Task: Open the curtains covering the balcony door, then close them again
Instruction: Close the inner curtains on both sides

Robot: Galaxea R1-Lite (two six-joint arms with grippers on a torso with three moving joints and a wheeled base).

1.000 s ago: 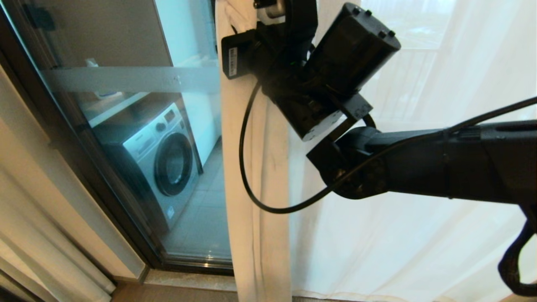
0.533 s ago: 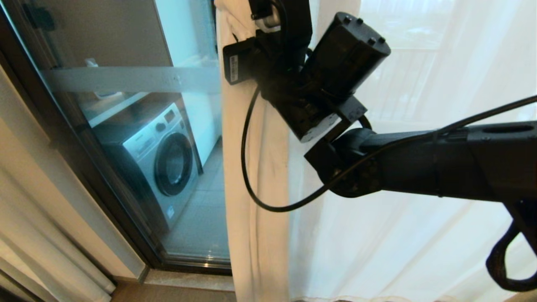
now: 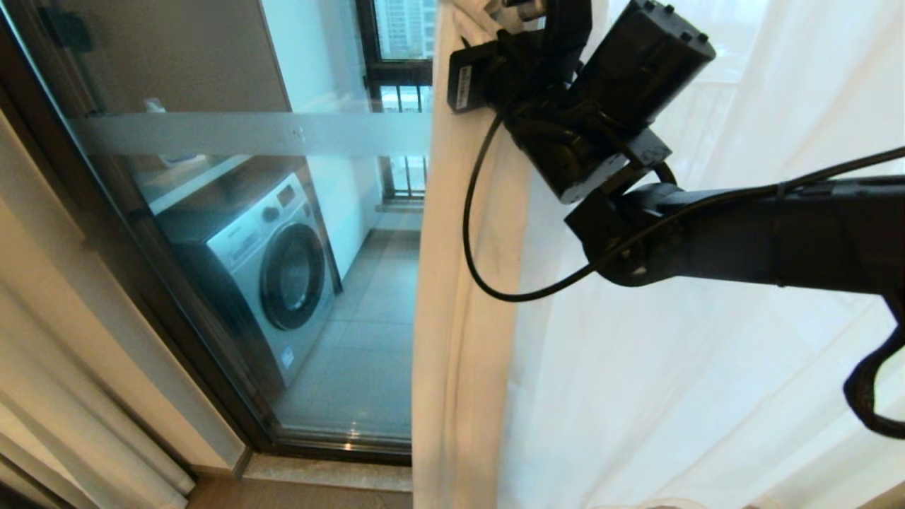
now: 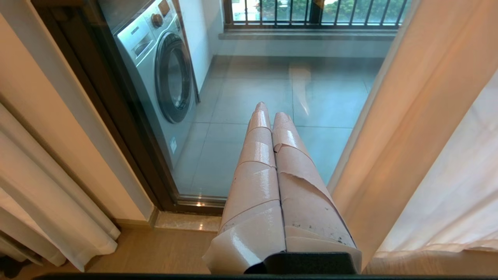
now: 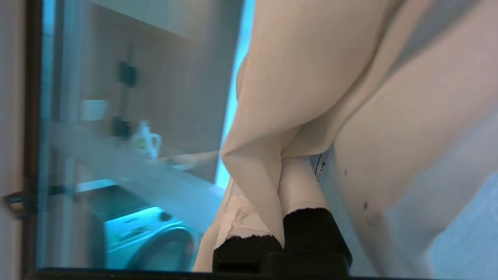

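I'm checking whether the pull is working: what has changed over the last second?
The right gripper, shut on the curtain edge, drew it toward the robot's right, baring more balcony door glass and the railing window behind. Door, washing machine and shut left gripper stayed put.

Daylight comes in from outside through the balcony door (image 3: 233, 233) and glows through the curtains (image 3: 693, 396), which are washed out nearly white at the right of the head view. The black right arm (image 3: 742, 233) stands dark against that backlight, its screws and cable still visible. Pale reflections streak the glass over the washing machine (image 3: 272, 268). The right wrist view is dim, soft and tinted blue, with the cloth close to the lens out of focus. The left wrist view is sharp and warm, and straight edges bow near the head view's borders
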